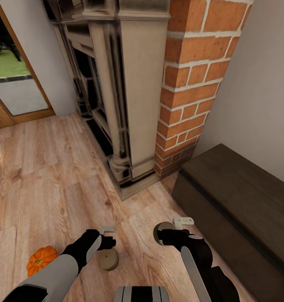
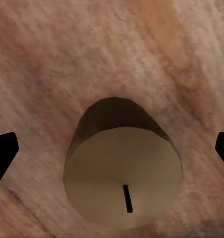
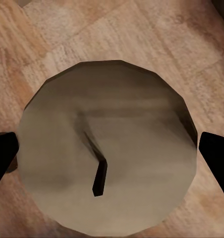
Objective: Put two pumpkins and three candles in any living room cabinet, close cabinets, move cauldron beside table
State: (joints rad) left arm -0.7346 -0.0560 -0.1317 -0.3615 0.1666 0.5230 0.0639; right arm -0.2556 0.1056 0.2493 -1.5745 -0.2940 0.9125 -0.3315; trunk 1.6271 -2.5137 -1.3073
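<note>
Low in the head frame, the left gripper [image 1: 109, 235] hangs spread directly above a candle [image 1: 108, 260] standing upright on the floor [image 1: 53, 176]. The right gripper [image 1: 175, 228], also spread, straddles a second candle [image 3: 106, 171]. The cabinet [image 1: 242, 197] lies at right.

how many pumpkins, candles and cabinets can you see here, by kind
bright orange ribbed pumpkin: 1
stubby pale cylinder candles: 2, one on the plank floor under the left gripper, one at the right gripper
long low dark brown wooden cabinet: 1
total: 4
</note>
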